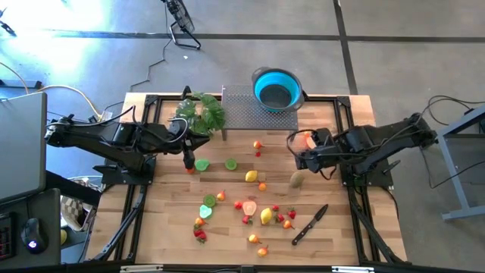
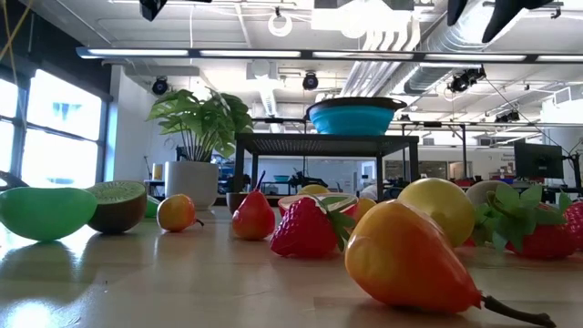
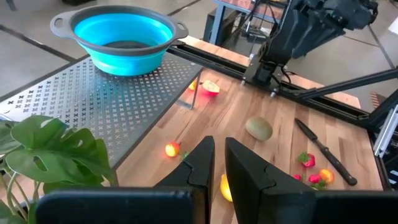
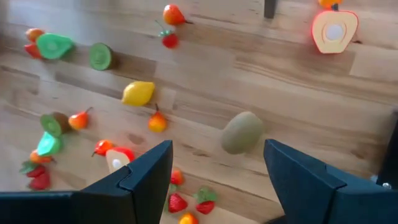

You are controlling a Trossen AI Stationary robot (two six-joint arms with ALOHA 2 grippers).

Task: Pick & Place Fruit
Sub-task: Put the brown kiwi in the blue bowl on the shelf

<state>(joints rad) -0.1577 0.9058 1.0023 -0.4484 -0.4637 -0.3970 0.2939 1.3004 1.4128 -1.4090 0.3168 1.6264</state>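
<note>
Our right gripper's fingers stand spread w/ nothing between them, hanging above the brown kiwi, which shows in the gap ahead of them; our left gripper's fingers are pressed nearly together, empty, over the board near the leafy plant. We judge the kiwi is the likely next pick: it lies alone on the wooden table, right of centre, apart from the other fruit, w/ the yellow lemon and a small orange piece nearby to its left. It looks like a hollow plastic toy, so prob. light, stiff and smooth-skinned; the rounded egg shape may squirt out of flat pads if we pinch off-centre. Best hold, we think: across the short axis at the widest belly, jaws coming straight down, closing gently, no real crush risk. The rest of the fruit lies scattered toward the table's near half, incl. strawberries, green kiwi halves and a pear-like piece big in the low view; those small ones look tippy and would need a centred pinch. Beyond, the black-handled knife lies near the front right, and the blue bowl sits on a perforated metal rack at the far edge, well apart from the kiwi.
</note>
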